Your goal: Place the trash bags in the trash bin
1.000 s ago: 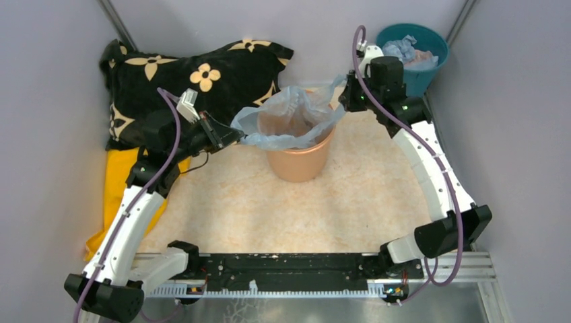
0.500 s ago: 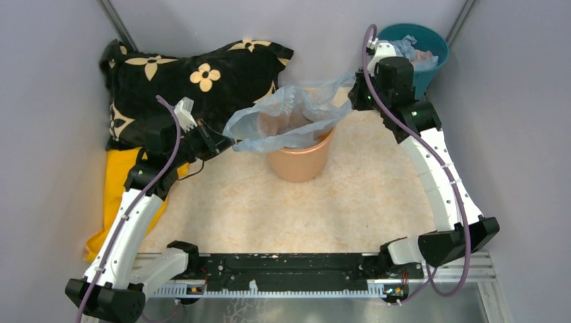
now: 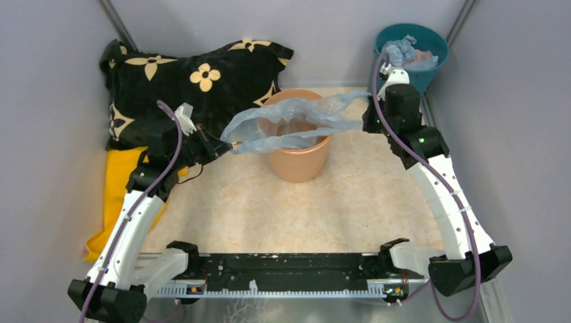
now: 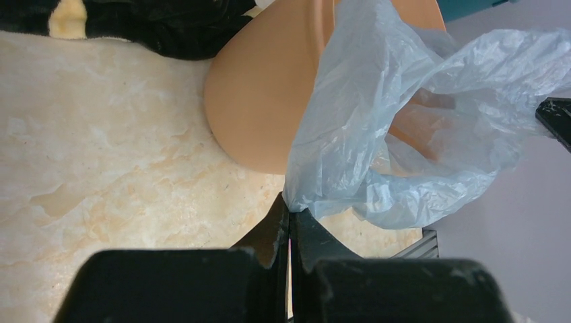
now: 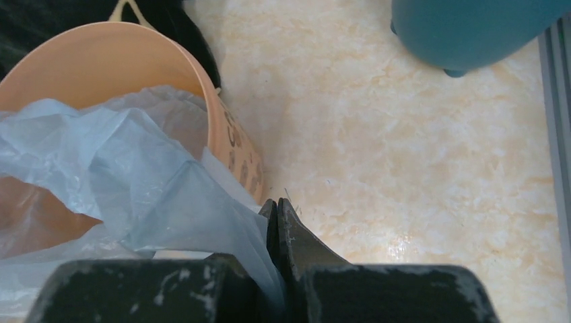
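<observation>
A pale blue see-through trash bag (image 3: pixel 289 124) is stretched across the mouth of the peach-orange trash bin (image 3: pixel 299 161) at the table's middle back. My left gripper (image 3: pixel 225 146) is shut on the bag's left edge, left of the bin. My right gripper (image 3: pixel 365 116) is shut on the bag's right edge, right of the bin. In the left wrist view the bag (image 4: pixel 377 134) billows from the closed gripper (image 4: pixel 290 210) in front of the bin (image 4: pixel 262 101). In the right wrist view the film (image 5: pixel 135 188) runs into the closed gripper (image 5: pixel 276 205) beside the bin (image 5: pixel 121 60).
A dark teal bucket (image 3: pixel 423 73) holding more blue film stands at the back right, also in the right wrist view (image 5: pixel 471 30). A black cushion with yellow flowers (image 3: pixel 188 81) lies at the back left above a yellow cloth (image 3: pixel 121 182). Grey walls close in both sides.
My right gripper has moved right and nearer, my left gripper slightly left. The bag has been pulled from a bunched shape into a wide flat span over the bin.
</observation>
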Controlling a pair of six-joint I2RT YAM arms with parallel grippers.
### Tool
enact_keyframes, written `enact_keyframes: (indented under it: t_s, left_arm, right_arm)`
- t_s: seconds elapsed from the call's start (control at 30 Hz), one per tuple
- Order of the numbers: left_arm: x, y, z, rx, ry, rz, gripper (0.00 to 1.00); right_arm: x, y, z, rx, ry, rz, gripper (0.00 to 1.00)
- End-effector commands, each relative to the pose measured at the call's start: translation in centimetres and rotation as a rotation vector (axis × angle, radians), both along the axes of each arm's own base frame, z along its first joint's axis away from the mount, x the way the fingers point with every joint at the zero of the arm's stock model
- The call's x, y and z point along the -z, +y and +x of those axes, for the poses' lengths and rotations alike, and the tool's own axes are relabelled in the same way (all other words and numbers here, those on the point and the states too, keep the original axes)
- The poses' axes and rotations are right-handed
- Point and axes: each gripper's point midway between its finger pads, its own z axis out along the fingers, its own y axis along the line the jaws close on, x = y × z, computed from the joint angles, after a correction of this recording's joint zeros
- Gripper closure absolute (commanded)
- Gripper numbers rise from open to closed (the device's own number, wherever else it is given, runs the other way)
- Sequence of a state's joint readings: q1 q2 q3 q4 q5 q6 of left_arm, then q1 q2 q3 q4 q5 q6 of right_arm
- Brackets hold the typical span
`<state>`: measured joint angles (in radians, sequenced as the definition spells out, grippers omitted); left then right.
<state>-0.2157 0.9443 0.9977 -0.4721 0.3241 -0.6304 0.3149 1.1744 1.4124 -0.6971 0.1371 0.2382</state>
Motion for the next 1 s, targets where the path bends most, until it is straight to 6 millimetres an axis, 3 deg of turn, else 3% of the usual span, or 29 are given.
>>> enact_keyframes:
  t_s: [0.0,0.23,0.53,0.97]
  left_arm:
    - [0.3,0.4,0.2,-0.007,-0.011,0.019,1.0]
    - [1.1,0.7,-0.4,-0.013,0.002,0.027,1.0]
    - [2.9,0.8,-0.6,-0.016,0.03,0.029,1.0]
    - [5.1,0.8,1.6,-0.05,0.068,0.031,1.0]
  right_arm:
    - [-0.7,-1.8,0.2,0.087,-0.047,0.025,1.0]
    - [1.3,-3.9,0.3,0.17,-0.001,0.064,1.0]
    - [3.8,-4.2,0.4,0.186,0.032,0.095,1.0]
    - [6.8,-5.0,1.6,0.248,0.073,0.111,1.0]
